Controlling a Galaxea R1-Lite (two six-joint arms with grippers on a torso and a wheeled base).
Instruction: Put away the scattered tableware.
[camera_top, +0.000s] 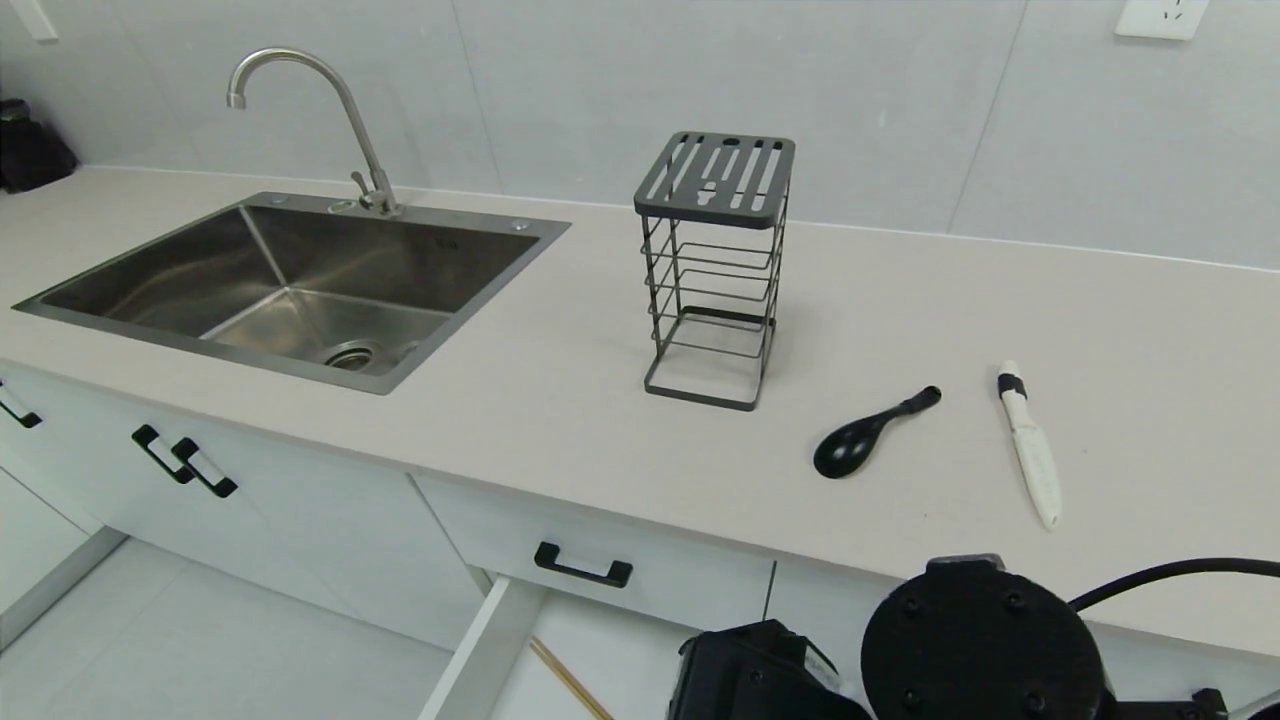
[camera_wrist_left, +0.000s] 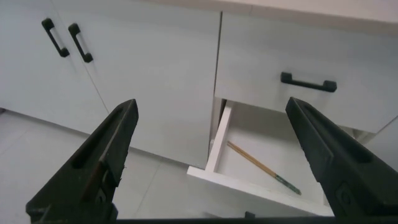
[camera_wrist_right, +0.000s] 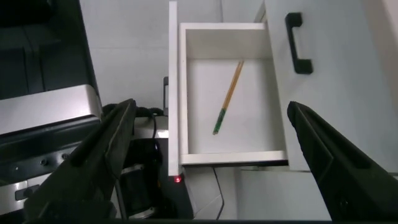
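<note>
Your left gripper (camera_wrist_left: 210, 104) and right gripper (camera_wrist_right: 210, 104) are spread wide — grab the black spoon (camera_top: 862, 440), lower right, by its handle.

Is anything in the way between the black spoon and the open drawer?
Nothing visible is. The black spoon lies free on the counter, apart from the wire rack and the white utensil. The drawer below stands open, with a pair of chopsticks lying in it and bare room beside them.

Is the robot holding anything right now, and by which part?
Nothing. The left gripper and right gripper are both open and empty.
</note>
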